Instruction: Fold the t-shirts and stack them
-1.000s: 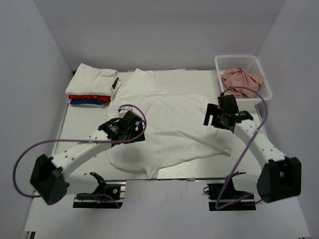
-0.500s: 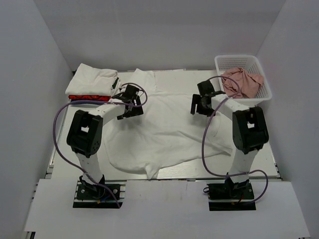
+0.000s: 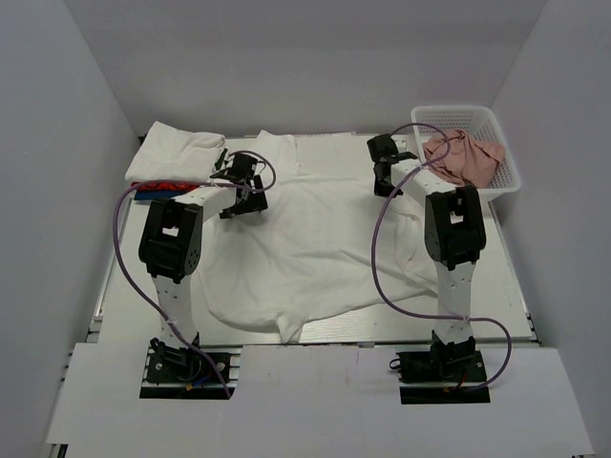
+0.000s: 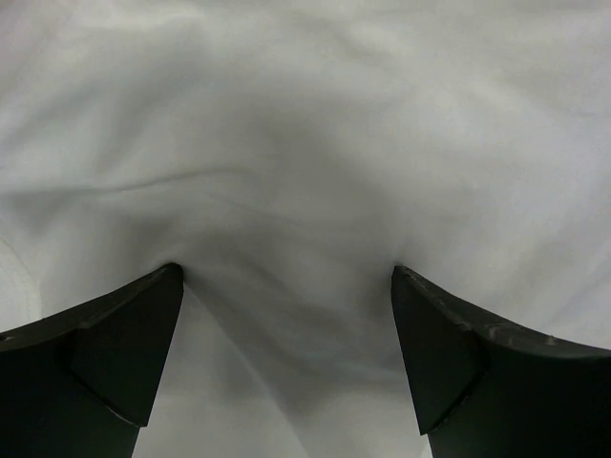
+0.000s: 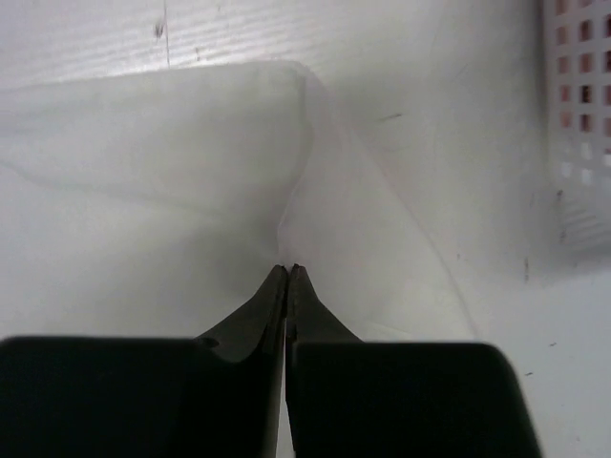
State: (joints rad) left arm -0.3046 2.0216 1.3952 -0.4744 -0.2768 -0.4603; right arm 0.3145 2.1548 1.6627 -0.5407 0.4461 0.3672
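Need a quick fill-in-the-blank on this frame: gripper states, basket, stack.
1. The left gripper hangs over the spread white t-shirt with jaws ___.
2. The right gripper has its jaws ___.
3. The basket holds a crumpled ___ cloth.
4. In the stack, right under the folded white shirt lies a ___ one.
Missing words: open; shut; pink; red.
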